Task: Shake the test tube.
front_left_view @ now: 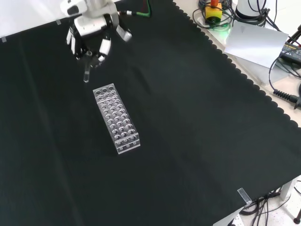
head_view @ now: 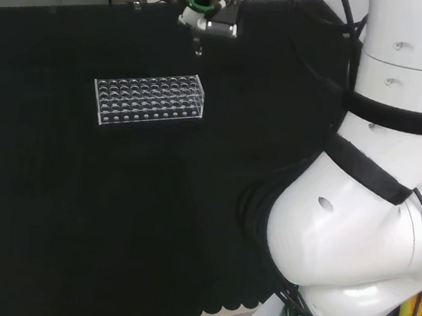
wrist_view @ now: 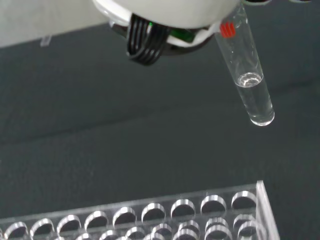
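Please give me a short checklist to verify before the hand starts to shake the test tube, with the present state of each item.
1. Tube held: the hand has its fingers curled round the top of the test tube. Ok.
2. Tube out of the rack: it hangs in the air beyond one end of the clear rack, not in a hole. Ok.
3. Liquid level: in the wrist view a little clear liquid sits in the tube's rounded bottom, far below the top. Ok.
4. Tube closed on top: the hand hides the mouth. Cannot tell.
5. Space round the tube: only bare black cloth lies beside it, but the rack end is close. Ok, hedged.
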